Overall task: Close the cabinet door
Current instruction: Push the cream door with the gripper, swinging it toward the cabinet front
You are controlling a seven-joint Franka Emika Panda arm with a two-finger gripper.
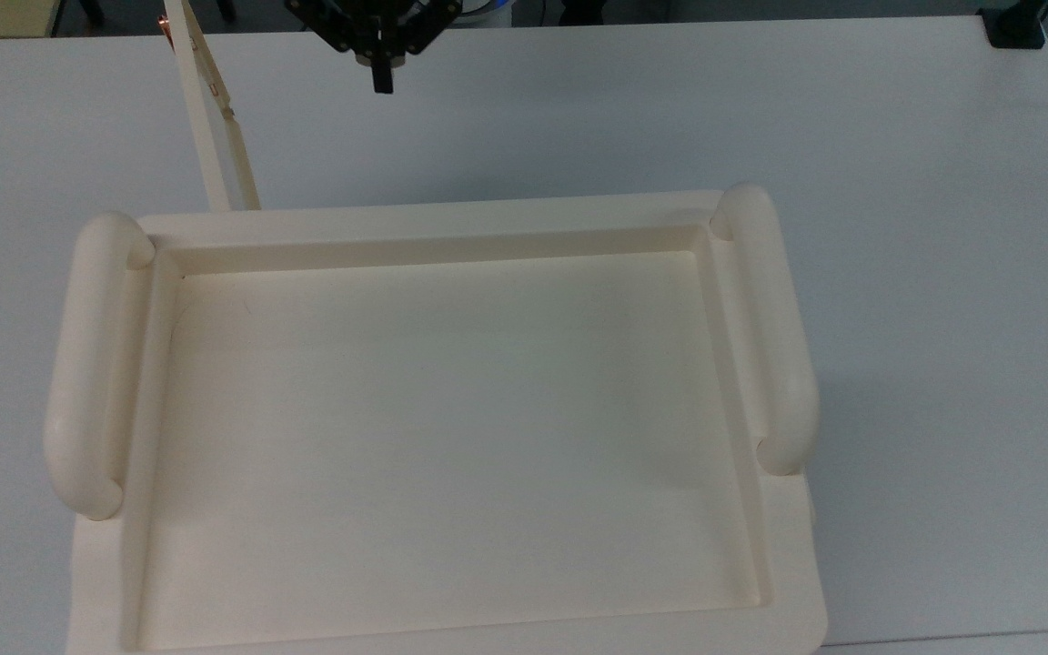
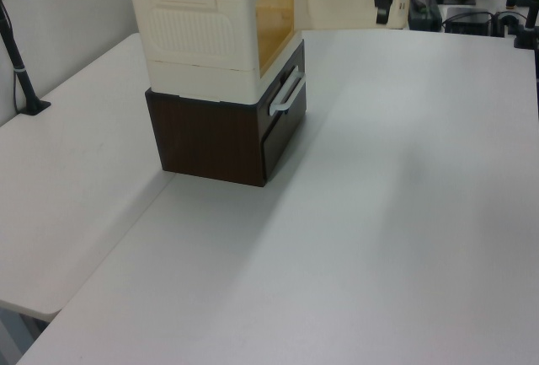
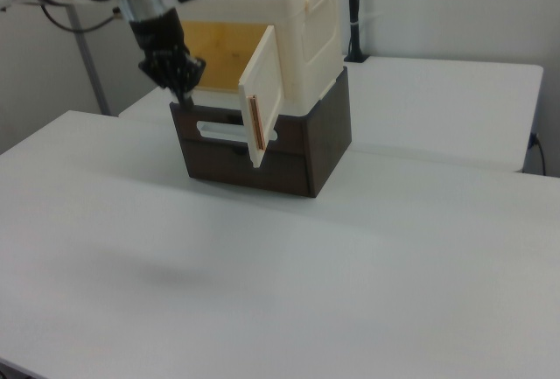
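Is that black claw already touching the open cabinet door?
Apart. In the top view, bare white table shows between the gripper and the cabinet door, which is seen edgewise on the top view's left.

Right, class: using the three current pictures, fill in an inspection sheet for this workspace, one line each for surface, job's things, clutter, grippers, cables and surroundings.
Surface: white table, bare apart from the stacked units.
Job's things: cabinet door stands swung open on the cream cabinet, which sits on a dark brown drawer unit with a white handle.
Clutter: nothing seen.
Grippers: gripper hangs above the table with jaws shut on nothing, to the top view's right of the door's edge and apart from it.
Cables: a dark cable runs down to a clamp at the left view's left.
Surroundings: a second white table behind; a black mount at the table corner.
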